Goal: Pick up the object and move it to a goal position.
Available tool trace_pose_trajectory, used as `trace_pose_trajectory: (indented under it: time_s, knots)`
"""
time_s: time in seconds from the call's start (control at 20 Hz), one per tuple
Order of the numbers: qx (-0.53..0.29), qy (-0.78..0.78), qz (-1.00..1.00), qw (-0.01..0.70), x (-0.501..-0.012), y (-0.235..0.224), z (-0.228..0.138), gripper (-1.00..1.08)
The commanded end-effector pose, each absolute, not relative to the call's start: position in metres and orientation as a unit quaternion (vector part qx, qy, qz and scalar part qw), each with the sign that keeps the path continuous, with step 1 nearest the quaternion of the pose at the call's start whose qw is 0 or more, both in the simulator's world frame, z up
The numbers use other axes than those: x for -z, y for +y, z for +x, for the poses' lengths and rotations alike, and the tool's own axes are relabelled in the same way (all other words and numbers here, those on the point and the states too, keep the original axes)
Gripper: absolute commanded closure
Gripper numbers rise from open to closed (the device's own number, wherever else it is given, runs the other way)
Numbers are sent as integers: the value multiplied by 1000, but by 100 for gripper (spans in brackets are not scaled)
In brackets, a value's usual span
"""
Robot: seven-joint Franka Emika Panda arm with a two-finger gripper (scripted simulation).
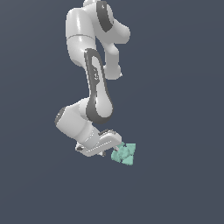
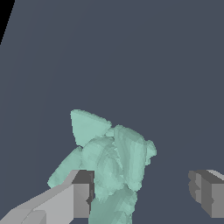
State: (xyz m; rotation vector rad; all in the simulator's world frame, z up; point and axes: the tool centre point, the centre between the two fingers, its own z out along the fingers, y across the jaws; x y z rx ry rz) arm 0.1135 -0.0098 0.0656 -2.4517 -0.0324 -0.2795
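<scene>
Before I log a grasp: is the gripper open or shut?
Open. The gripper fingers stand apart around the teal chunk, one finger clear of it.

The white Panda arm (image 1: 94, 78) reaches down from the top centre of the frame against a plain dark blue-grey backdrop, its gripper (image 1: 113, 148) tilted toward the lower right and meeting the pale teal, lumpy object (image 1: 124, 154) just below the frame's centre.
</scene>
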Motion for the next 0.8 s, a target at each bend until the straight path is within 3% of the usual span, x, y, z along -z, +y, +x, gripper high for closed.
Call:
trace_pose_trajectory:
  time_s: [0.0, 0.35, 0.4, 0.75]
  knots:
    - [107, -13, -937, 331, -60, -5, 115, -60]
    - [108, -13, -937, 332, -45, 8, 118, -60]
    - [108, -13, -937, 332, -45, 8, 118, 108]
    - [108, -13, -937, 332, -45, 8, 118, 108]
